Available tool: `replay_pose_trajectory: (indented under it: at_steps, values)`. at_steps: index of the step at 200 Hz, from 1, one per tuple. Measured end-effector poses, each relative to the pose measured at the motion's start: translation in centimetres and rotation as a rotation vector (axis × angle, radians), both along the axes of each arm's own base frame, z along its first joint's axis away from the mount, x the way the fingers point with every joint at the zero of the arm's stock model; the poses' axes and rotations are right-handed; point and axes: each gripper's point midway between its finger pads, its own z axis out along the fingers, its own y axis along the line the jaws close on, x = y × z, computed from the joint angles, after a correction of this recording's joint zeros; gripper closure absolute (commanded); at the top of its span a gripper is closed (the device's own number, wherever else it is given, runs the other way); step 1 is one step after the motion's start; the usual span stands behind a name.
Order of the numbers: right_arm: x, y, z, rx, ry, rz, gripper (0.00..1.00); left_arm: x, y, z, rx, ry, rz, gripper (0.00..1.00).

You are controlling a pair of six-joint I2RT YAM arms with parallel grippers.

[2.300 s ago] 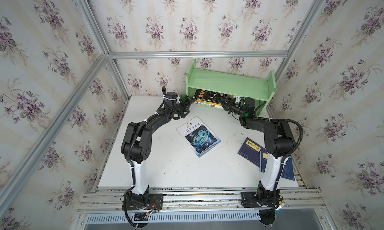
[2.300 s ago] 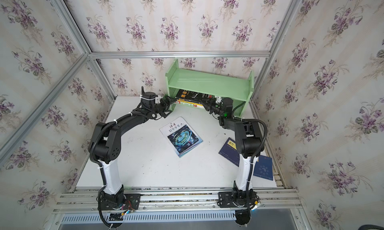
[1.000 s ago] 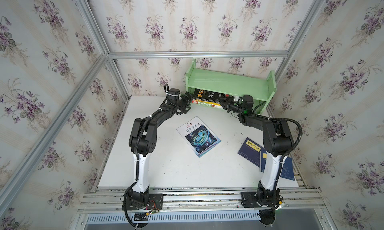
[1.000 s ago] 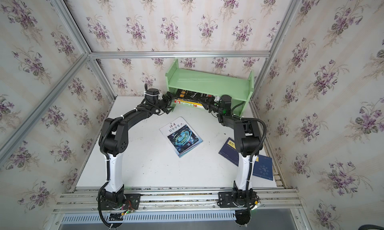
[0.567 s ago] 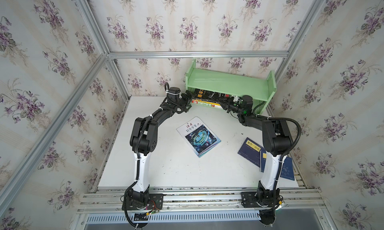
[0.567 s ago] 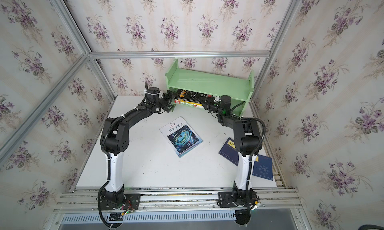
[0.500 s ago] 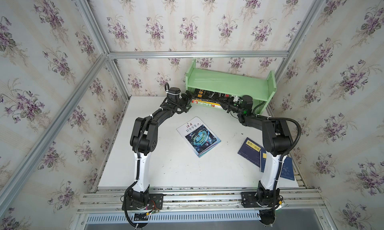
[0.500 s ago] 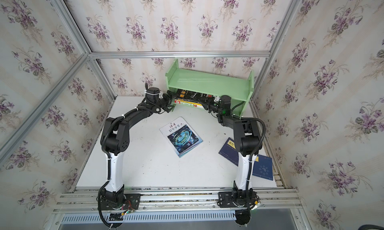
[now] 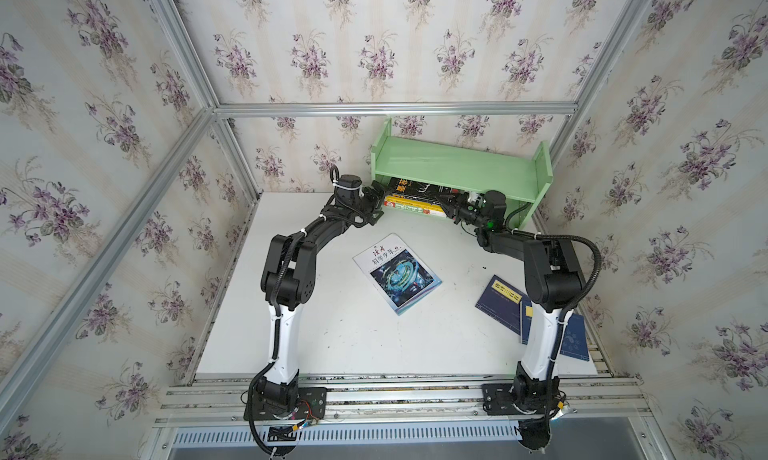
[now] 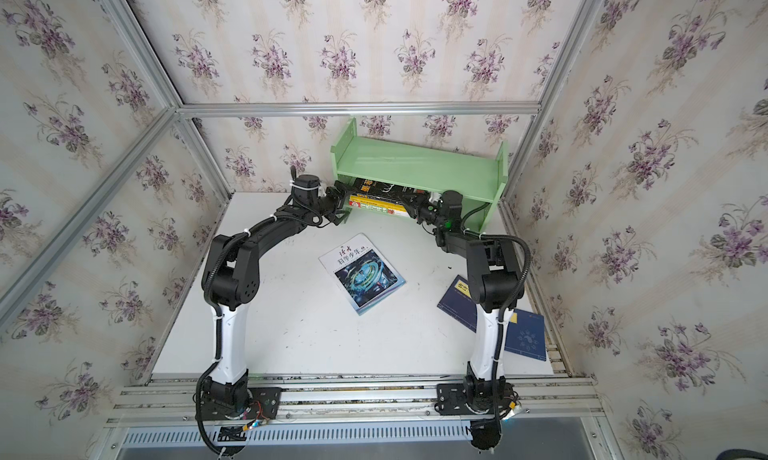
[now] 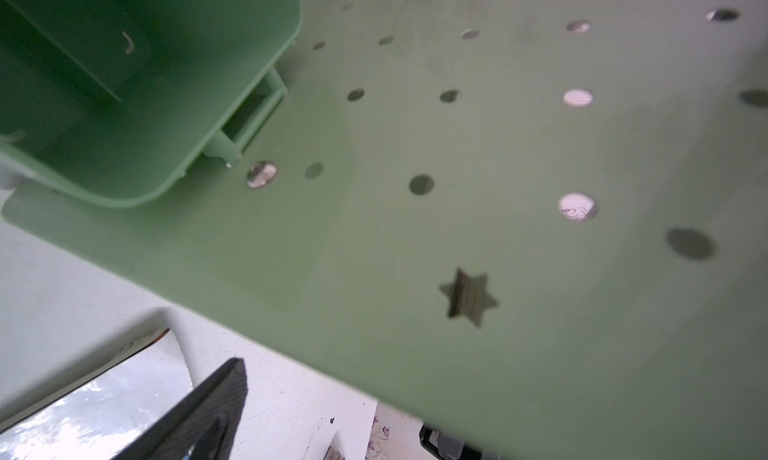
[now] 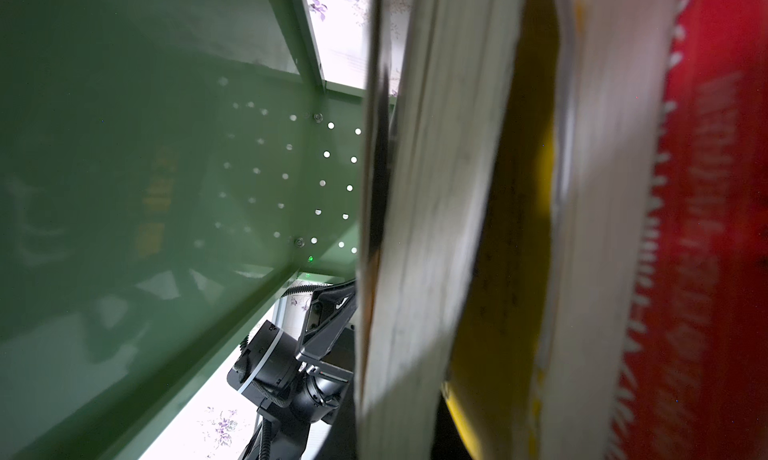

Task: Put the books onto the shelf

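Both top views show the pale green shelf (image 9: 459,169) (image 10: 417,163) at the back of the white worktop (image 9: 353,337), with a stack (image 9: 411,200) (image 10: 376,202) of three books lying flat in its lower tier: black on top, yellow beneath, green with a red band lowest. The left gripper (image 9: 377,204) (image 10: 341,204) sits at the left end of the stack, jaws spread wide and holding nothing. The right gripper (image 9: 449,204) (image 10: 411,206) sits at the right end with its jaws closed on the top book. Only these views show the books off the shelf: the white-blue book (image 9: 397,273) (image 10: 361,273) mid-worktop and two navy books (image 9: 500,302) (image 10: 525,337) overlapping by the right arm's base. The left wrist view alone shows the shelf's outer side panel (image 11: 457,146), pierced by round holes and a star cut-out (image 11: 467,298), the green cup (image 11: 124,104) fixed to it, and one dark fingertip (image 11: 208,408) above a glossy cover that cannot be identified. The right wrist view alone shows the tier's inside and the stack's page edges (image 12: 428,229), yellow cover (image 12: 519,229) and red band (image 12: 715,229) close up, with the left arm (image 12: 282,366) beyond; the tips of the right jaws show at the bottom edge of its frame, on either side of the top book's pages.
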Motion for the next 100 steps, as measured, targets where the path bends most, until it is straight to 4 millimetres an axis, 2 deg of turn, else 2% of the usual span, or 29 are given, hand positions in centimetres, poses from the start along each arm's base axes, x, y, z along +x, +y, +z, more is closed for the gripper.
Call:
replay_pose_trajectory:
  at_steps: [100]
  values:
    - [-0.15, 0.19, -0.25, -0.006, 0.0, 0.024, 0.99, -0.08, -0.15, -0.69, -0.003, 0.011, 0.002, 0.01]
